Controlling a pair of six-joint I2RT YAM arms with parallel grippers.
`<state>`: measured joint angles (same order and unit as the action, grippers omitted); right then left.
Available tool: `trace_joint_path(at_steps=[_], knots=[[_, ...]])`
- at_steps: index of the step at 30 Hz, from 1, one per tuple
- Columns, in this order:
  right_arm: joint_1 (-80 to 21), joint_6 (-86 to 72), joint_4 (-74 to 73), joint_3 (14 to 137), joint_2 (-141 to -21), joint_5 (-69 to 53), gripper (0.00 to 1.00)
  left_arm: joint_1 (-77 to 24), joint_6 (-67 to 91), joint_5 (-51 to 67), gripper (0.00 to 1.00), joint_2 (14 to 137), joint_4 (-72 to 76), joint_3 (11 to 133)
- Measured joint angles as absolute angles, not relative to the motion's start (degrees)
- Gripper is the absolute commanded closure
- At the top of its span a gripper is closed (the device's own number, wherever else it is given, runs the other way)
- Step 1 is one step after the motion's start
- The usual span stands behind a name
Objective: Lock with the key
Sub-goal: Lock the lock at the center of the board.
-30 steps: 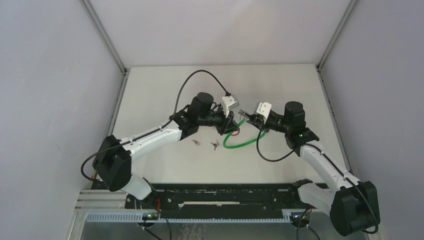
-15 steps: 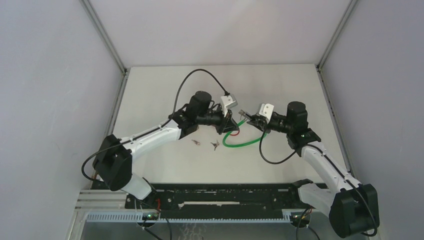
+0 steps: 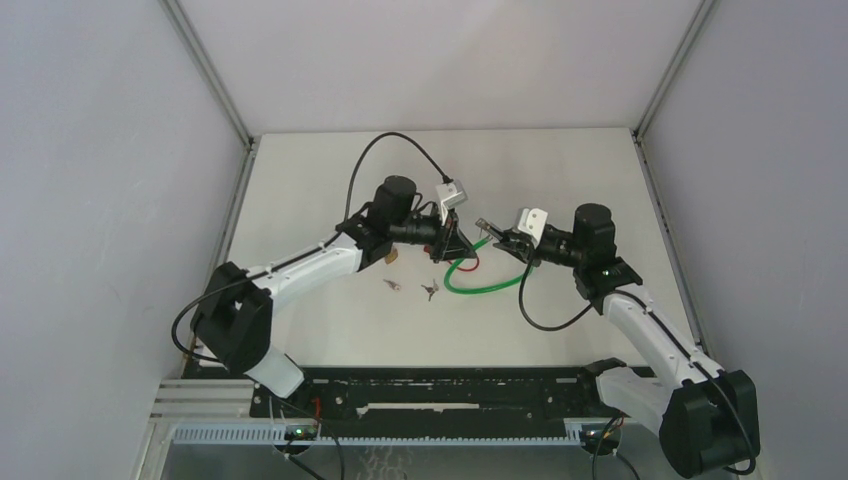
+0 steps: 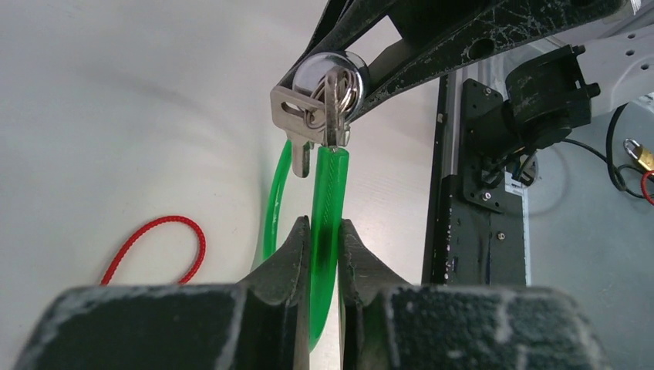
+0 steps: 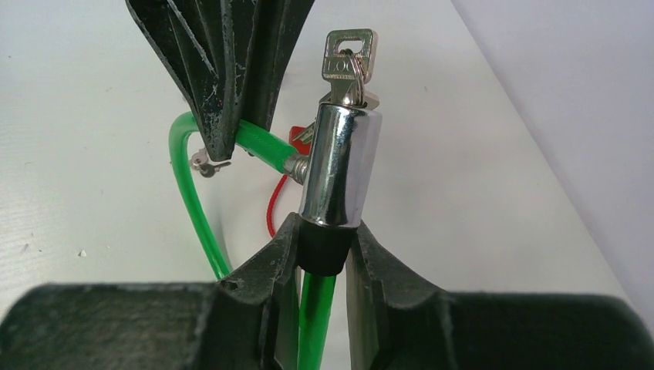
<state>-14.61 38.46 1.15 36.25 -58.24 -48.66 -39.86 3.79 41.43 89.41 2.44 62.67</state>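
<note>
— Key (image 5: 349,55): where is it sitting?

— It is standing in the top end of the lock cylinder (image 5: 339,166) with its square head poking out. The right wrist camera is showing that plainly, with a ring running through the head.

— The overhead camera is giving me only a bright speck between the two arms, raised off the table (image 3: 330,180).

— The left wrist camera is looking at the cylinder end-on. There a spare key (image 4: 294,116) is hanging from the same ring, which the right wrist camera is barely showing.

— What is the right gripper (image 5: 322,231) doing?

— It is pinching the black collar at the bottom of the lock cylinder, jaws closed on it. The green cable (image 4: 326,193) is running out below between its fingers.

— And the left gripper (image 4: 324,231)?

— It is clamping the green cable close to its free end, and that end is pointing up at the cylinder. In the right wrist view the metal tip is meeting the cylinder's side. Whether it is seated inside, I cannot tell.

— Is the overhead view adding anything?

— Yes. The cable's loop is drooping onto the table between the arms. Just left of it a small metal piece (image 3: 393,285) and another metal piece (image 3: 430,290) are lying apart, too small to name. A red cord (image 4: 166,231) is curling on the table under the left gripper.
</note>
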Motion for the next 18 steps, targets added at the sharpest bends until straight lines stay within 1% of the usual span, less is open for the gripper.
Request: trace_joint_path(at_steps=[3, 9, 16, 18], knots=[[-14.9, 38.52, 1.48, 36.12, -58.19, -48.31, 0.83, -39.57, 3.64, 41.89, 1.0, 89.49, 2.46, 62.67], [-15.0, 37.04, 1.74, 36.1, -58.06, -48.4, 0.71, -39.62, -2.13, 41.82, 1.0, 88.84, 2.52, 62.17], [-15.09, 34.48, 0.58, 36.12, -58.22, -50.72, 0.5, -39.9, -10.55, 39.16, 1.0, 87.83, 2.24, 61.47], [-14.83, 34.13, -0.75, 36.16, -58.43, -51.79, 0.48, -39.97, -12.38, 37.95, 1.0, 87.66, 2.11, 61.47]])
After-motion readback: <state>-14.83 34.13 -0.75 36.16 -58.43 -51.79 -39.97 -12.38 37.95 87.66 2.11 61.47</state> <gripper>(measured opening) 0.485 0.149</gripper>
